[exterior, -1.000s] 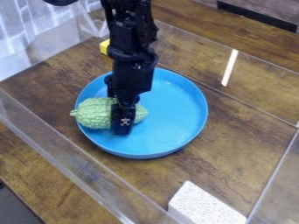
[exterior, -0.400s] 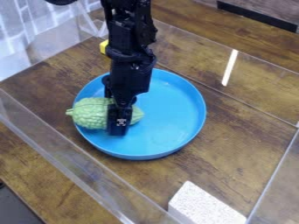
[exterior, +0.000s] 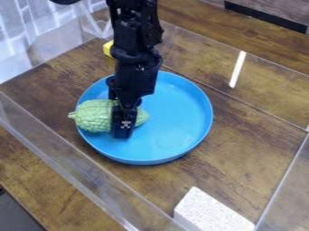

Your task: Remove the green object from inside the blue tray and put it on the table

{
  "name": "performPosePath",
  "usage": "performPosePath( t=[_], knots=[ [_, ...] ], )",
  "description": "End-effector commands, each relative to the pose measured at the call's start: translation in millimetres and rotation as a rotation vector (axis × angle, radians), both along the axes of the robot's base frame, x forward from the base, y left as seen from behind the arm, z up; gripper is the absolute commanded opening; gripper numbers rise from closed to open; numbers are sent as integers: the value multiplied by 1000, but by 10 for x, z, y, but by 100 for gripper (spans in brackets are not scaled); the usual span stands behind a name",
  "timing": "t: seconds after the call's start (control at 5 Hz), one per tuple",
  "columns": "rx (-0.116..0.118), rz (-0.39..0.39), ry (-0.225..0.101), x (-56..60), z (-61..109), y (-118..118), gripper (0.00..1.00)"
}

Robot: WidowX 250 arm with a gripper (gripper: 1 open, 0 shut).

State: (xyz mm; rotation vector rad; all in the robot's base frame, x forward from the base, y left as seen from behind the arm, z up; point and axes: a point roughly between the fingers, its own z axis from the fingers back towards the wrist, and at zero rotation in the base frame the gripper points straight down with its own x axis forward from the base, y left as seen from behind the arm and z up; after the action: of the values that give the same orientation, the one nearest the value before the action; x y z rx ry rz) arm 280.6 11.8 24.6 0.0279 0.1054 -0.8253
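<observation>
The green object (exterior: 94,115), a knobbly light green lump, lies in the left part of the blue tray (exterior: 182,126). My gripper (exterior: 125,120) points straight down onto its right half. One dark finger stands against the lump's near side and the other is hidden behind it. The jaws are shut on the green object, which still rests on the tray floor. The tray sits on the dark wooden table (exterior: 259,108).
A yellow block (exterior: 107,47) shows behind the arm at the back. A white sponge-like block (exterior: 211,212) lies at the front edge. Clear acrylic walls (exterior: 49,149) border the table on the left and front. Bare wood lies to the right of the tray.
</observation>
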Motion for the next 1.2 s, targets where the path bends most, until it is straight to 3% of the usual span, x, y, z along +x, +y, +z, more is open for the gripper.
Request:
performPosePath(
  t=[0.0,1.0],
  knots=[
    [5,16,-39,91,80,74,0],
    [21,4,-40,160,87,124,0]
  ],
)
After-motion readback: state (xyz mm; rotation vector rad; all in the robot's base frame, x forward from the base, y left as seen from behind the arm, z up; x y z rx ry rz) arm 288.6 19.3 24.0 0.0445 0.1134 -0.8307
